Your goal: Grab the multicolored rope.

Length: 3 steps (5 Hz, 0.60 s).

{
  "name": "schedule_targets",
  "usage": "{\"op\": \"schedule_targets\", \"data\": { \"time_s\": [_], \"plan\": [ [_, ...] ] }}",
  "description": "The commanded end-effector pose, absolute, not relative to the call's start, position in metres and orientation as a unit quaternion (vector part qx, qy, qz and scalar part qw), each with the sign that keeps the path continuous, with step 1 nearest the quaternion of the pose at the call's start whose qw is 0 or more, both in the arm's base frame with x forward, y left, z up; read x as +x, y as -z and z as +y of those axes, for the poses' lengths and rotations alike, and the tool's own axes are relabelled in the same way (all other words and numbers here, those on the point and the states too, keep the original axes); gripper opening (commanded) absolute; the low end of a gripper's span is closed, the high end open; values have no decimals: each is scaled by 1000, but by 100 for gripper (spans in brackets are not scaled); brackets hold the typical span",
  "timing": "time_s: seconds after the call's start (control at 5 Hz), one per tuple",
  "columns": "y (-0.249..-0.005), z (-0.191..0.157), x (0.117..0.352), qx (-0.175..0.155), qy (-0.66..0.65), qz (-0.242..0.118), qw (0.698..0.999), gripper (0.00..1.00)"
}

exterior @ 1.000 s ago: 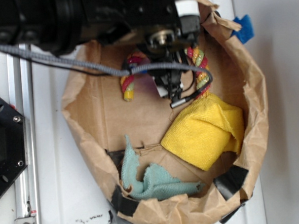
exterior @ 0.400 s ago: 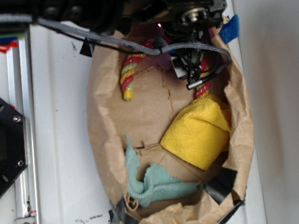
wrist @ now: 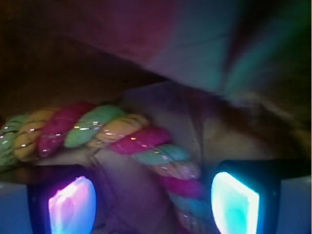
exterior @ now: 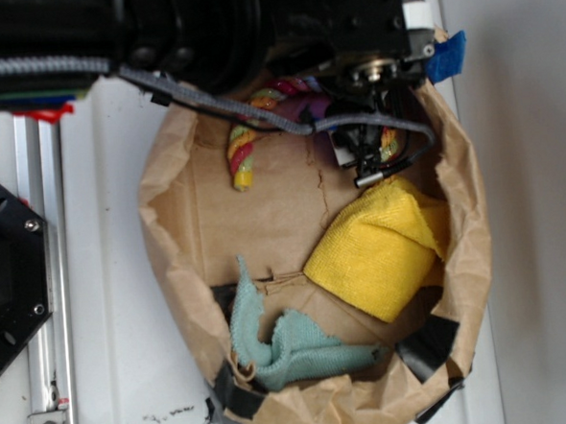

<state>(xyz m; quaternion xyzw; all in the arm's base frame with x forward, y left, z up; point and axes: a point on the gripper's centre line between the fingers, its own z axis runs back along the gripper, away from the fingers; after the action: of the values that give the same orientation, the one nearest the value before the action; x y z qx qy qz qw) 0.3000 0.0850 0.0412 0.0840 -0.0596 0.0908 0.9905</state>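
The multicolored rope arches across the far end of the brown paper bag. Its left end shows red, yellow and green strands, and a bit of its right leg peeks out past the arm. My gripper hangs low over that right leg, largely hidden by the black arm. In the wrist view the rope curves from the left down between my fingers, near the right fingertip. The gripper is open, with a wide gap on the left of the rope and a narrow one on the right.
A folded yellow cloth lies just in front of the gripper. A crumpled teal cloth lies at the bag's near end. Crumpled bag walls rise all round. Blue tape sits at the far right, and a black base and metal rail at the left.
My gripper has moved a little toward the rope's right leg. The bag's walls were squeezed narrower and have spread out again.
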Motion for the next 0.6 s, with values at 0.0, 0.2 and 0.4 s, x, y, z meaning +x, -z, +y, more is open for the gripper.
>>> {"op": "schedule_targets", "data": {
  "time_s": [0.0,0.2,0.4],
  "plan": [
    [-36,71,304,68,-19,-83,994,100],
    [-31,68,306,66,12,-83,994,100],
    [-33,68,307,68,12,-82,994,100]
  ]
}}
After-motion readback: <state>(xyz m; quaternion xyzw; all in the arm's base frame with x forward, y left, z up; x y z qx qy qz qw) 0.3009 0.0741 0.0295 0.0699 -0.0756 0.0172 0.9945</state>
